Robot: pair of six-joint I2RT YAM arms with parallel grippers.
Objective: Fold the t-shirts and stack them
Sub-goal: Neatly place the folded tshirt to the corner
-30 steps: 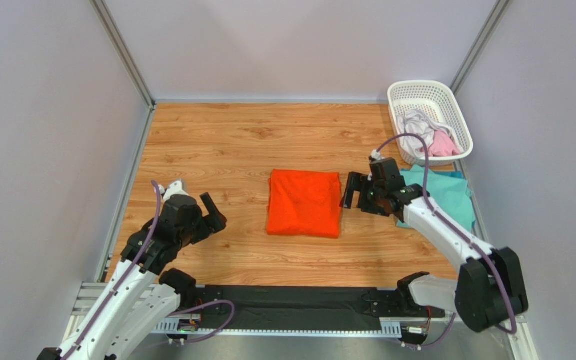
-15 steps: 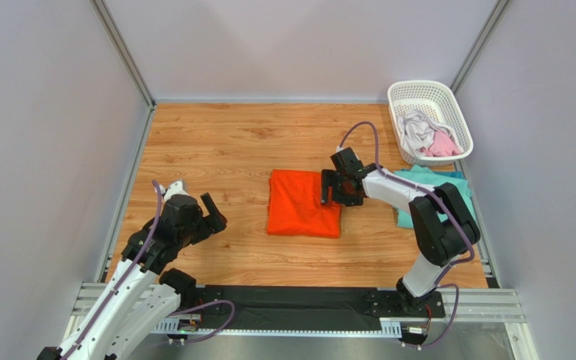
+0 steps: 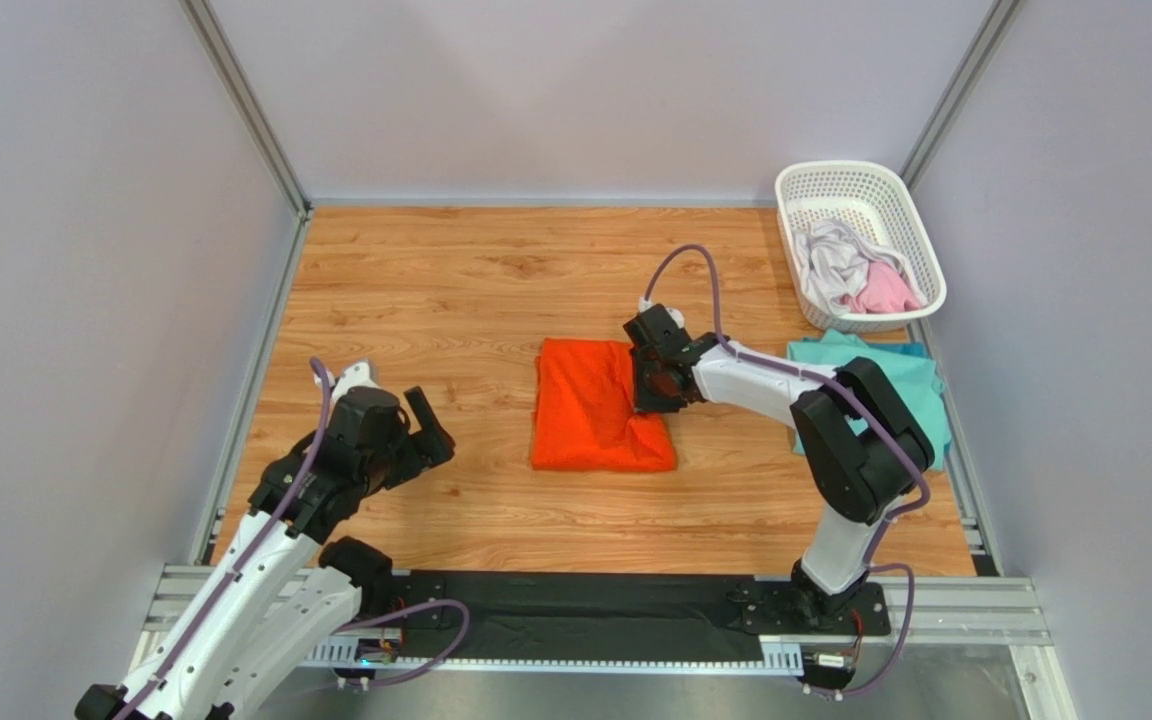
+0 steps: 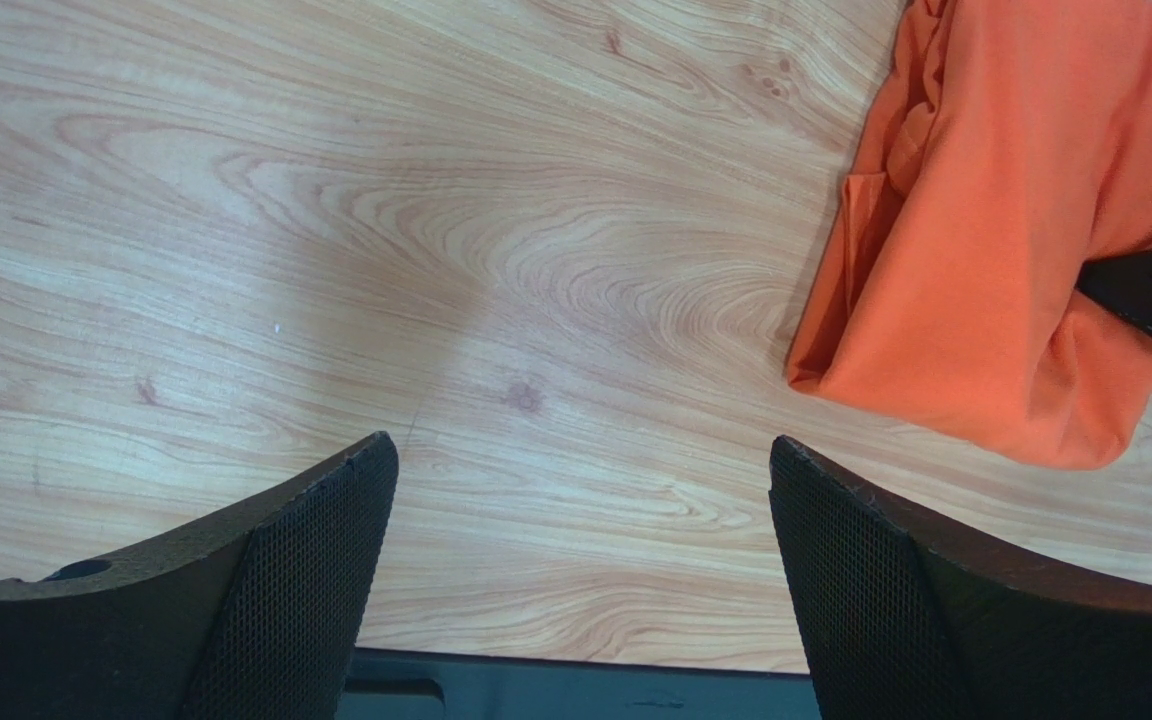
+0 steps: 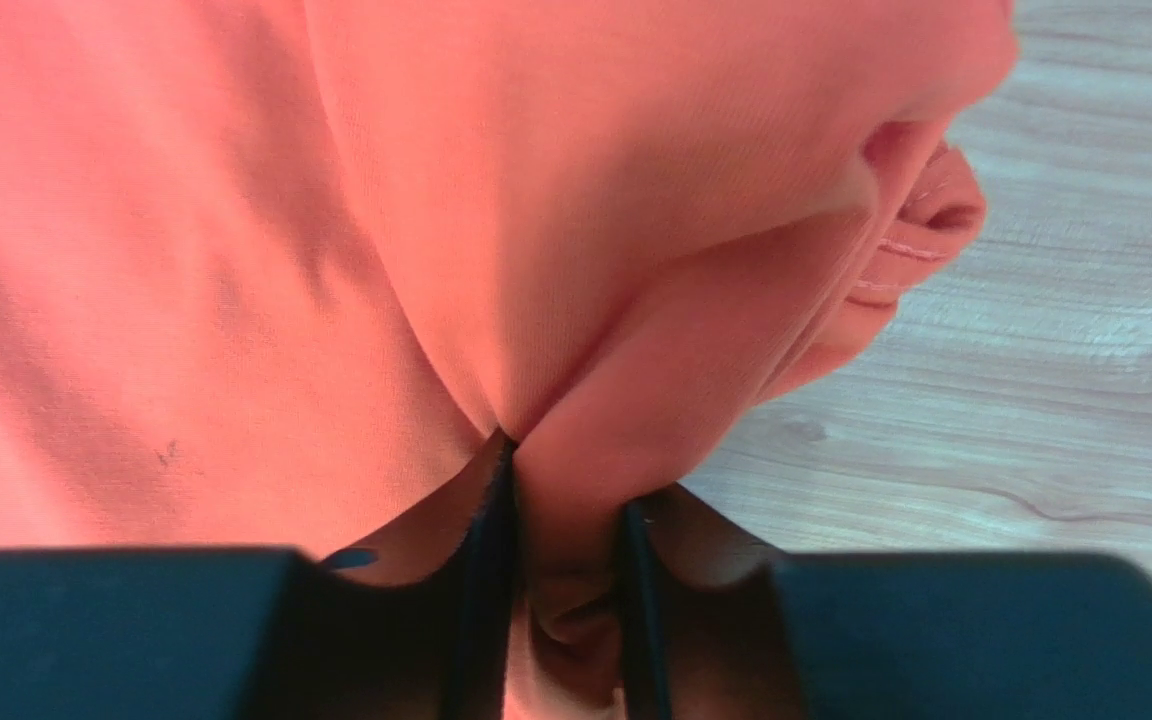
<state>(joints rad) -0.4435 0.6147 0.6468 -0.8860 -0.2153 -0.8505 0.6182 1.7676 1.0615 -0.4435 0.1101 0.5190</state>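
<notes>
Right wrist: right pincer [image 5: 563,543] pinches a fold of the orange t-shirt [image 5: 387,225].

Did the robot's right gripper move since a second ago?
Yes. The right gripper slid left, away from the teal t-shirt, onto the orange t-shirt and its right edge, which it now pinches.
</notes>
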